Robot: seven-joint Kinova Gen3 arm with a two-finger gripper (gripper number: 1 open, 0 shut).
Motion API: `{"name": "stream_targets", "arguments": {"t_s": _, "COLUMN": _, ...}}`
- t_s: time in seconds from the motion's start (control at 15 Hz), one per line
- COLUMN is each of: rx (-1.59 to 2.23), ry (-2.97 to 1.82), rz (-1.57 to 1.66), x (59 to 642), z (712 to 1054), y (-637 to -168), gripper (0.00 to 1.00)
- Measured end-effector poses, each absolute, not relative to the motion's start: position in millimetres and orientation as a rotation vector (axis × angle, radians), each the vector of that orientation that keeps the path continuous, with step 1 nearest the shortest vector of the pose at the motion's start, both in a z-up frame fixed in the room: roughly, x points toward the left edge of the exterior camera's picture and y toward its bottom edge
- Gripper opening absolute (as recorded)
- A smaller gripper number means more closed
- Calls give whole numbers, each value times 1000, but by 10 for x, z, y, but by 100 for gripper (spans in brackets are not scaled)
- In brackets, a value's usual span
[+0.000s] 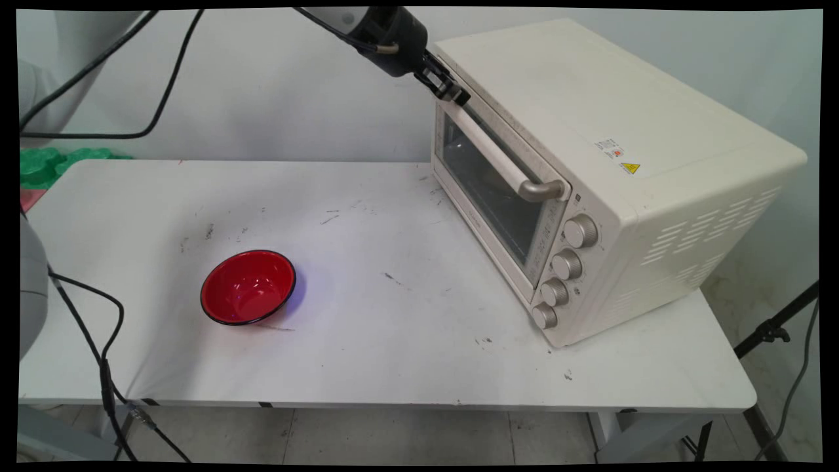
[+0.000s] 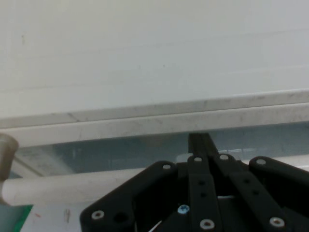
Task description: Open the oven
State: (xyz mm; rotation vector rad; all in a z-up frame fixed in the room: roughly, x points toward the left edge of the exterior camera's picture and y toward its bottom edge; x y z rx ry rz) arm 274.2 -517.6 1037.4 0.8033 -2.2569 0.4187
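As it slants down from the top centre of the frame toward the right, the white arm brings its black claw (image 1: 452, 90) against the upper far end of the toaster oven's (image 1: 590, 177) door, where the long cream handle (image 1: 491, 154) begins. The wrist sits high, near the top edge, and the claw points down and to the right, meeting the door's top rim at the oven's upper left corner. In the hand view the claw (image 2: 200, 145) rises from the bottom edge with its linkage folded close, a fingertip showing just under the door's top rim, while the handle (image 2: 63, 186) runs across the lower left and passes behind the linkage; the fingers are shut on nothing near the handle, though any contact itself is hidden by the linkage, so whether they press against it cannot be told for sure. The oven stands on the right half of the white counter (image 1: 393, 354), its glass door (image 1: 488, 190) shut and facing the frame's left, with 4 silver knobs (image 1: 565, 265) in a column down its near front edge. A red bowl (image 1: 248, 287) with a dark rim sits upright on the counter at lower left of centre, well apart from the oven and the claw. Black cables (image 1: 131, 85) hang across the upper left against the wall.
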Motion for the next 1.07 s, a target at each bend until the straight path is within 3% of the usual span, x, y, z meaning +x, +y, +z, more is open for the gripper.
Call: {"name": "stream_targets", "arguments": {"t_s": 1.07, "rx": 801, "ry": -2288, "rz": 402, "x": 2994, "z": 10062, "y": -4882, "gripper": 0}}
